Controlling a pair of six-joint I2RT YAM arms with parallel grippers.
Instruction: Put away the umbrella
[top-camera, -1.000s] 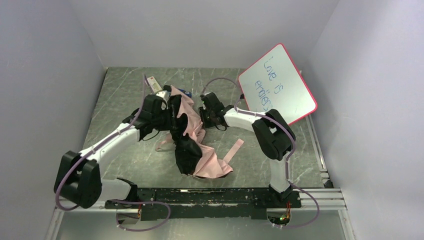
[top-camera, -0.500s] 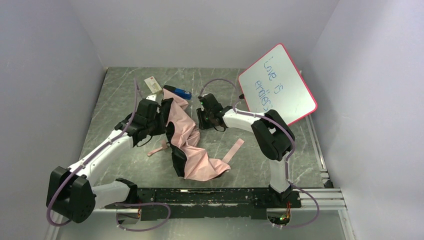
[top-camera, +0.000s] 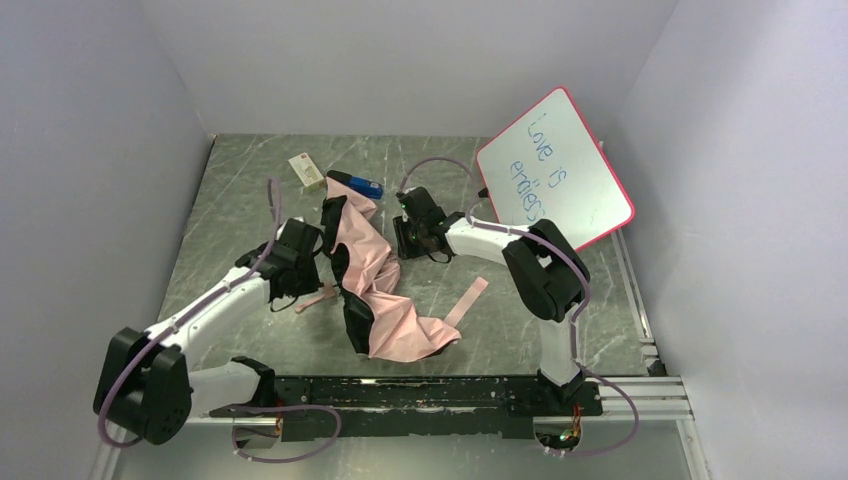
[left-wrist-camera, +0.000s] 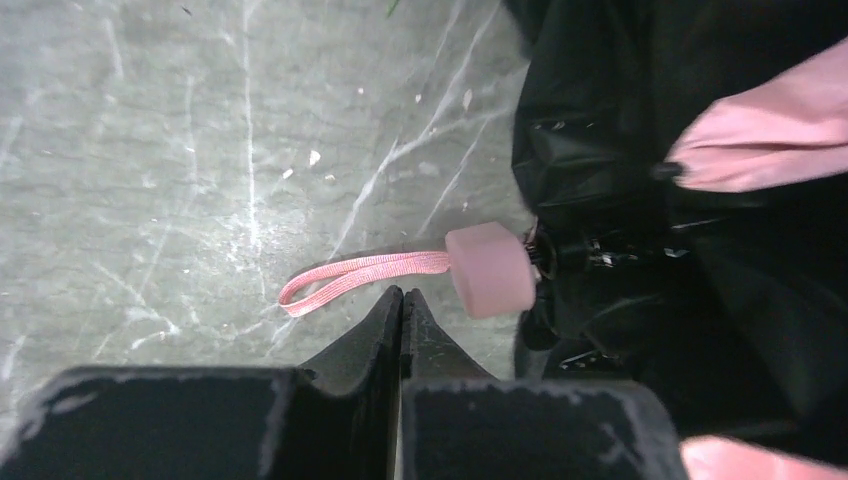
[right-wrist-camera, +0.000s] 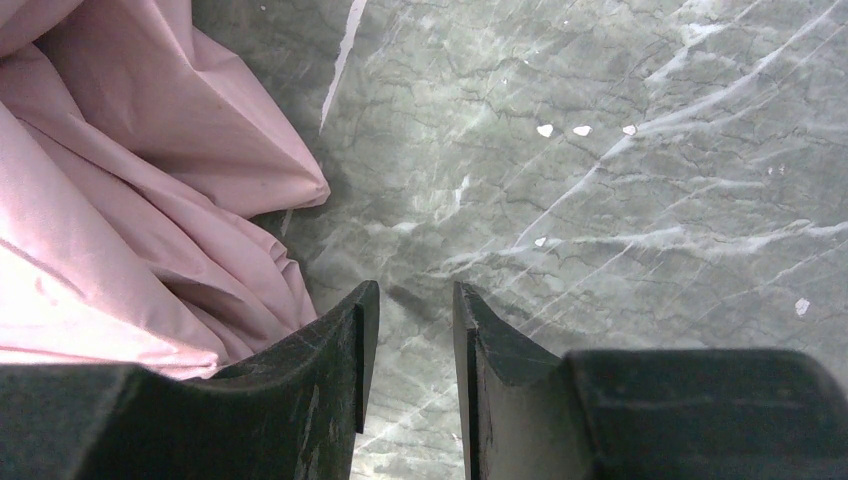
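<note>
The compact folding umbrella, crumpled pale pink fabric with black folds, is lying in a loose heap at the centre of the top view. It is stretching from upper middle to lower middle of the grey-green marbled tabletop. The left wrist view is showing its blocky pink handle and thin pink strap loop, lying on the stone at mid-frame with black fabric bunching to the right. The right wrist view is showing only pale pink folds filling its left side.

The left gripper is sitting just below the strap, its jaws pressed together on nothing. The right gripper is hovering beside the fabric's edge, jaws slightly apart with nothing between them.

The top view alone is taking in a pink-framed whiteboard leaning at upper right, plus a blue oblong object and a small white card above the heap.
</note>
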